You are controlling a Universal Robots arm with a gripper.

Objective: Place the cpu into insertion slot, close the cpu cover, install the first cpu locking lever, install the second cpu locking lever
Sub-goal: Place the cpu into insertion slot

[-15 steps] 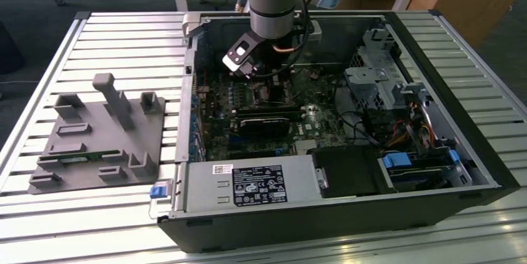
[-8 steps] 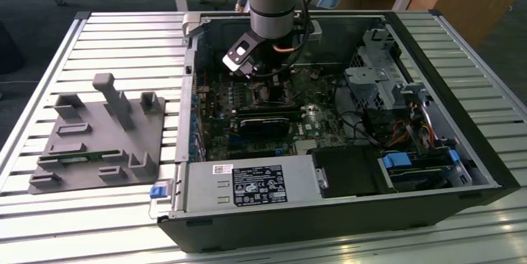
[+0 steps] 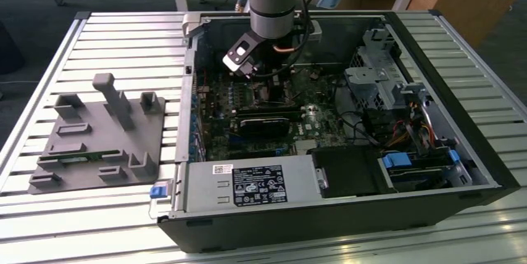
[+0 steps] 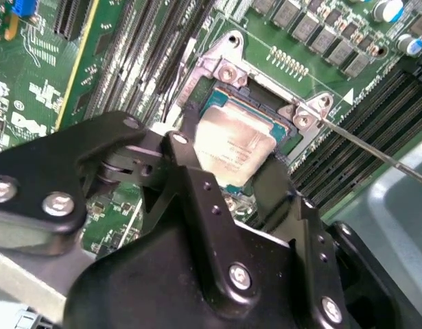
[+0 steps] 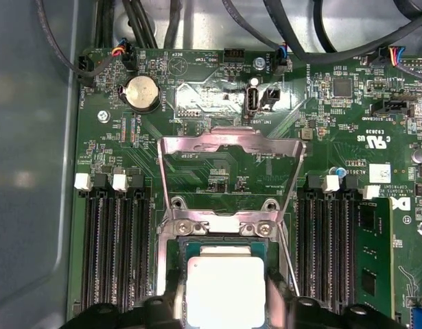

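While the gripper [image 5: 226, 305] squeezes the chip [image 5: 226, 282] right over the slot [image 5: 197, 245], with the cover [image 5: 228, 140] open beside the slot, it seems best to keep the chip flat and lined up.

You have the computer case [image 3: 329, 221] lying on the slatted table [image 3: 123, 36], with the fixture plate [image 3: 91, 122] on the table to the exterior view's left of it. Inside the case, the power supply [image 3: 247, 184] lies along the near wall, the graphics card [image 3: 265, 122] behind it, and the drive cage [image 3: 379, 76] toward the exterior view's right. In the first wrist view the cpu [image 5: 226, 288] lies in the insertion slot [image 5: 224, 244], with memory slots [image 5: 118, 247] on either side. The cpu cover [image 5: 231, 142] is swung off it, on the side toward the coin cell [image 5: 142, 92]. In the second wrist view the gripper [image 4: 230, 161] sits directly over the cpu.
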